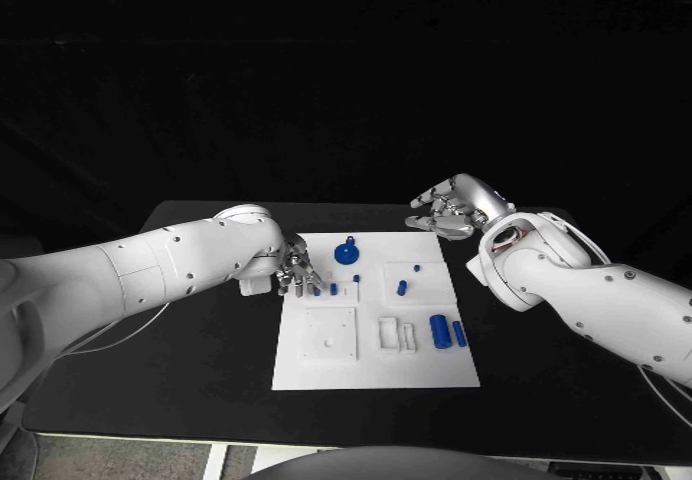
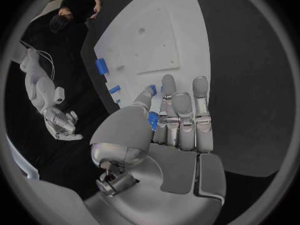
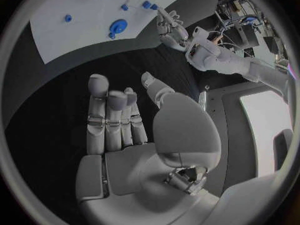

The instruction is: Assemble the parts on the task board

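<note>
While our left silver many-fingered hand point(image 1: 296, 273) sits at the left edge of the flat white task board point(image 1: 433, 372), left of centre in the head view, its fingers are still partly open above a small blue peg point(image 2: 152, 120), seen beyond them in the left wrist view.

Moving right along the board's upper part: a round blue knob-shaped part point(image 1: 346, 252); two short blue pegs point(image 1: 402, 287). Lower right of the board: a larger blue cylinder point(image 1: 438, 331) with a slim blue bar point(image 1: 460, 334) just beside it.

Upper right of the frame: our right silver many-fingered hand point(image 1: 456, 207), off the board, fingers apart, holding nothing.

We judge the step in hand as picking the peg; next it needs carrying to its socket and setting upright.
</note>
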{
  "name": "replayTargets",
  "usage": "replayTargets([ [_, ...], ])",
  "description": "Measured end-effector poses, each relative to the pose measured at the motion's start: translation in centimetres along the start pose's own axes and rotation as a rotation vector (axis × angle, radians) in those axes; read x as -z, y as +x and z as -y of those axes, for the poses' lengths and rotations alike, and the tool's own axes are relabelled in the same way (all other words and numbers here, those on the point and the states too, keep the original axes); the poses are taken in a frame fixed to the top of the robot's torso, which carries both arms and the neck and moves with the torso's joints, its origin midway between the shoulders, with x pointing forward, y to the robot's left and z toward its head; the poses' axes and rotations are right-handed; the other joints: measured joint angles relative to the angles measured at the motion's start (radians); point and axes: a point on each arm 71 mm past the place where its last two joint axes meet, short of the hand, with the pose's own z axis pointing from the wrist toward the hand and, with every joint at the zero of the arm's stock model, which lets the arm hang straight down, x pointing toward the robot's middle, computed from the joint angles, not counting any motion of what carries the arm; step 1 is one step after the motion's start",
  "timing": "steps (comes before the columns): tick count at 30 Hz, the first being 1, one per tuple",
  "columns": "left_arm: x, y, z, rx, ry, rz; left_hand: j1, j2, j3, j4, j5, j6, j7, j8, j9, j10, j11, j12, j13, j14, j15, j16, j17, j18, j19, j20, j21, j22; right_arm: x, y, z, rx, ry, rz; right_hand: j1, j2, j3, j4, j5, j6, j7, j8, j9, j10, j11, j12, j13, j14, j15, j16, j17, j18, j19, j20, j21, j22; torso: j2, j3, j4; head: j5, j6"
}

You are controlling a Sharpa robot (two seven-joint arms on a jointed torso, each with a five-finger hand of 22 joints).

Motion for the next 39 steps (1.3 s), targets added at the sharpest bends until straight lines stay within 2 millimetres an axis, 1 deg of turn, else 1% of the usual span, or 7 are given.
replayTargets([
  [5,-0.3,0.1,0.0,-0.011,-0.012,0.004,-0.003,-0.003,0.000,0.021,0.000,0.000,0.000,0.000,0.009,0.000,0.000,0.000,0.003,0.007,0.000,0.000,0.000,0.000,0.000,0.000,0.000,0.000,0.0,0.0,0.0,0.000,0.000,0.000,0.000,0.000,0.000,0.000,0.000,0.000,0.000,0.000,0.000,0.000,0.000,0.000,0.000,0.000,0.000,0.000,0.000,0.000,0.000,0.000,0.000,0.000,0.000,0.0006,0.0000,-0.002,-0.001],
  [10,-0.5,-0.1,-0.2,-0.018,-0.027,0.010,-0.003,-0.003,0.001,0.023,0.000,0.000,0.000,0.000,0.013,0.000,0.000,0.000,0.003,0.007,0.000,-0.004,0.000,0.000,0.000,0.000,0.000,0.000,0.0,0.0,0.0,0.000,0.000,0.000,0.000,0.000,0.000,0.000,0.000,0.000,0.000,0.000,0.000,0.000,0.000,0.000,0.000,0.000,0.000,0.000,0.000,0.000,0.000,0.000,0.000,0.000,0.000,0.0006,0.0000,-0.002,-0.001],
  [14,-0.5,-0.2,-0.5,-0.023,-0.038,0.009,-0.003,-0.003,0.003,0.025,0.000,0.000,0.000,0.008,0.042,0.000,0.000,0.000,0.003,0.007,0.000,-0.004,0.002,0.000,0.000,0.000,0.000,0.000,0.0,0.0,0.0,0.000,0.000,0.000,0.000,0.000,0.000,0.000,0.000,0.000,0.000,0.000,0.000,0.000,0.000,0.000,0.000,0.000,0.000,0.000,0.000,0.000,0.000,0.000,0.000,0.000,0.000,0.0006,0.0003,-0.004,-0.002],
  [16,-0.6,-0.2,-0.5,-0.026,-0.042,0.006,-0.003,-0.003,0.003,0.025,0.000,-0.004,-0.004,0.016,0.075,0.000,0.000,0.000,0.005,0.007,0.000,-0.004,0.004,0.000,0.000,0.000,0.000,0.000,0.0,0.0,0.0,0.000,0.000,0.000,0.000,0.000,0.000,0.000,0.000,0.000,0.000,0.000,0.000,0.000,0.000,0.000,0.000,0.000,0.000,0.000,0.000,0.000,0.000,0.000,0.000,0.000,0.000,0.0006,0.0005,-0.004,-0.003],
  [18,-0.6,-0.1,-0.5,-0.028,-0.043,0.003,-0.003,-0.003,0.003,0.025,0.000,-0.004,-0.004,0.016,0.083,0.000,0.000,0.000,0.005,0.007,0.000,-0.004,0.004,0.000,0.000,0.000,0.000,0.000,0.0,0.0,0.0,0.000,0.000,0.000,0.000,0.000,0.000,0.000,0.000,0.000,0.000,0.000,0.000,0.000,0.000,0.000,0.000,0.000,0.000,0.000,0.000,0.000,0.000,0.000,0.000,0.000,0.000,0.0006,0.0006,-0.005,-0.003],
  [22,-0.8,0.2,-0.2,-0.034,-0.041,-0.006,0.006,0.006,0.011,0.017,0.000,-0.004,-0.004,0.016,0.087,0.000,0.000,0.000,0.005,0.007,0.000,-0.004,0.004,0.000,0.000,0.000,0.000,0.000,0.0,0.0,0.0,-0.001,-0.001,0.000,0.000,0.000,0.000,0.000,0.000,0.000,0.000,0.000,0.000,0.000,0.000,0.000,0.000,0.000,0.000,0.000,0.000,0.000,0.000,0.000,0.000,0.000,0.000,0.0004,0.0007,-0.006,-0.003],
  [39,-1.1,0.3,0.1,-0.033,-0.043,-0.013,0.013,0.013,0.022,0.005,-0.004,-0.013,-0.001,0.011,0.098,0.000,0.000,-0.005,0.004,0.007,0.000,-0.004,0.003,0.000,0.000,0.000,0.000,0.000,0.0,0.1,-0.1,-0.001,-0.001,-0.001,0.000,0.000,0.000,0.000,0.000,0.000,0.000,0.000,0.000,0.000,0.000,0.004,0.000,0.000,0.000,0.000,0.000,0.000,0.000,0.000,0.000,0.000,-0.001,0.0003,0.0006,-0.006,-0.003],
])
